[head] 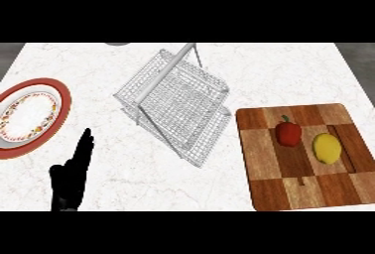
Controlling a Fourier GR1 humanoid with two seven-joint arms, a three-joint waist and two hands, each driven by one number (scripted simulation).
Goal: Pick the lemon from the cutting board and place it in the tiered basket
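Lemon: the yellow oval lemon (pixel 327 148) lies on the checkered wooden cutting board (pixel 267 196) at the right, just right of a red pepper (pixel 288 133).
Basket: the silver wire tiered basket (pixel 176 106) stands at centre, just left of the board.
Hand: the black left hand (pixel 70 177) rests near left, fingers straight, holding nothing.
Plate: a red-rimmed white plate (pixel 62 99) sits at the left edge.
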